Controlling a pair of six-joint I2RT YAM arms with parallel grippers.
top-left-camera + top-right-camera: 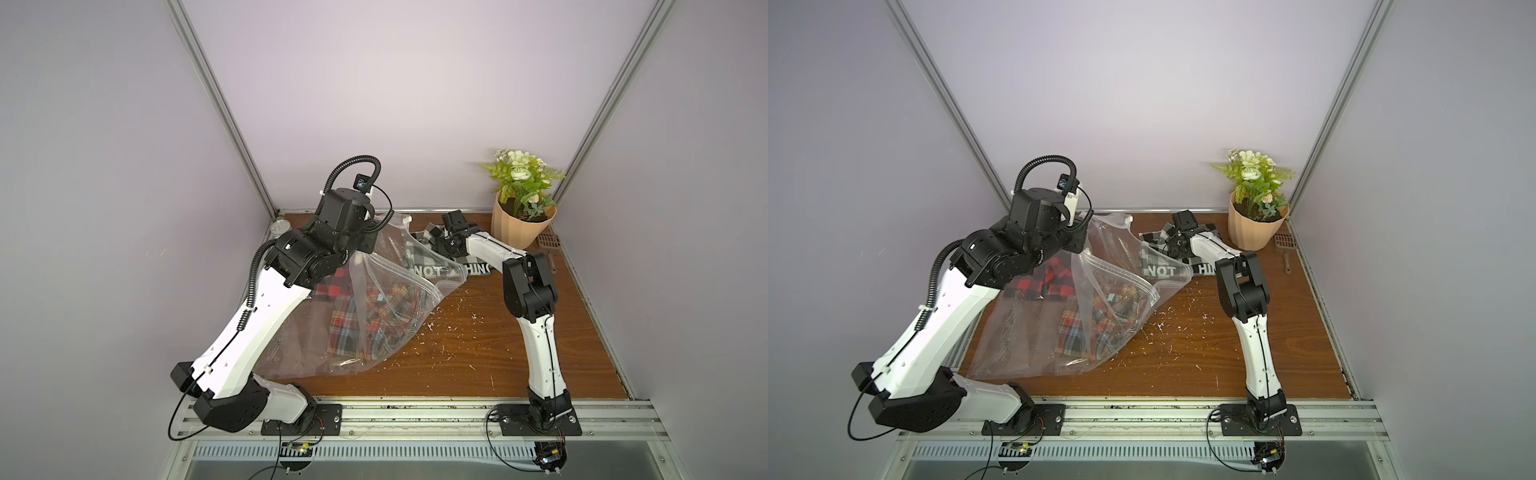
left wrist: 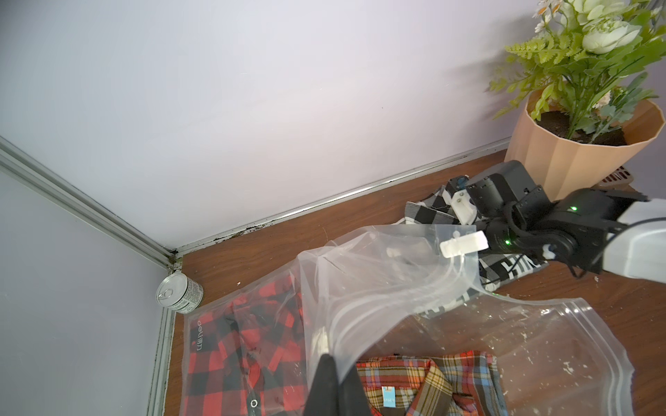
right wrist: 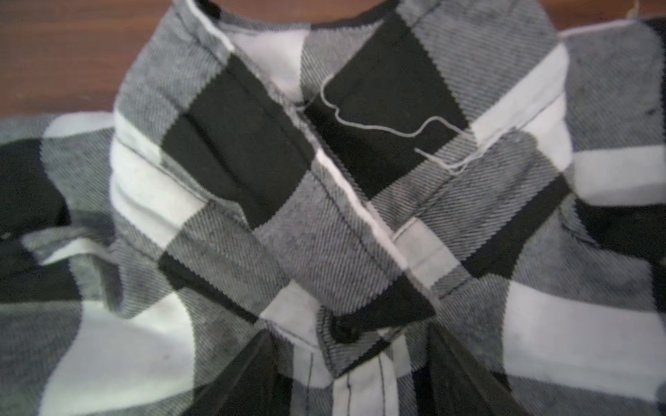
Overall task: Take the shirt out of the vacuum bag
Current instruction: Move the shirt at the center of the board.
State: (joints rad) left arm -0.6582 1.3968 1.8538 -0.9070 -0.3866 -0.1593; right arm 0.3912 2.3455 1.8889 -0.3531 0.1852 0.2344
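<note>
With the left end effector [image 2: 326, 360] pinched shut on the vacuum bag's [image 1: 386, 266] lifted edge mid-frame, hold that mouth high, and let the right end effector [image 3: 349, 336], fingers apart over the black-and-white shirt [image 1: 449, 270] beside the plant pot [image 1: 521, 226] right of middle, pinch and pull gently away.

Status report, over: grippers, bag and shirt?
Left gripper: jaws shut on bag edge, lifted. Right gripper: jaws open over checked shirt, mostly clear of bag. Plaid shirt inside bag. Flower pot beside right arm.
</note>
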